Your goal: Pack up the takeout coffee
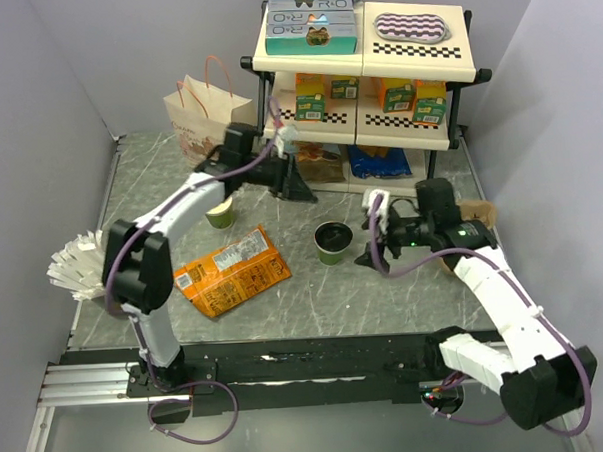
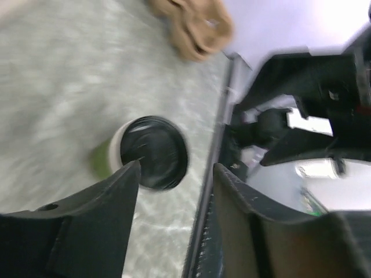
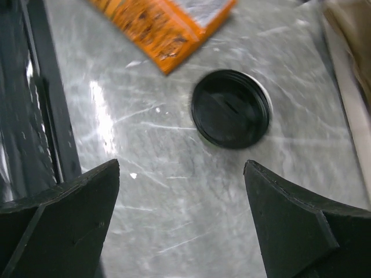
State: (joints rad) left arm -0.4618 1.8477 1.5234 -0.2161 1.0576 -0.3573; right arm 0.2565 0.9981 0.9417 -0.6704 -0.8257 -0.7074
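Note:
The takeout coffee, a small dark green cup with a black lid, stands upright on the marble tabletop in front of the shelf. My right gripper is just right of it, open and empty. In the right wrist view the lid lies ahead of the wide-open gripper, apart from both fingers. My left gripper hovers behind and left of the cup, near the shelf's foot. Its jaws are apart with nothing between them, and the blurred cup shows past the left finger.
A paper bag stands at the back left beside a three-tier shelf of boxes and bags. A lidless green cup and an orange snack bag lie left of the coffee. White fanned paper sits at the left edge and a brown item at the right.

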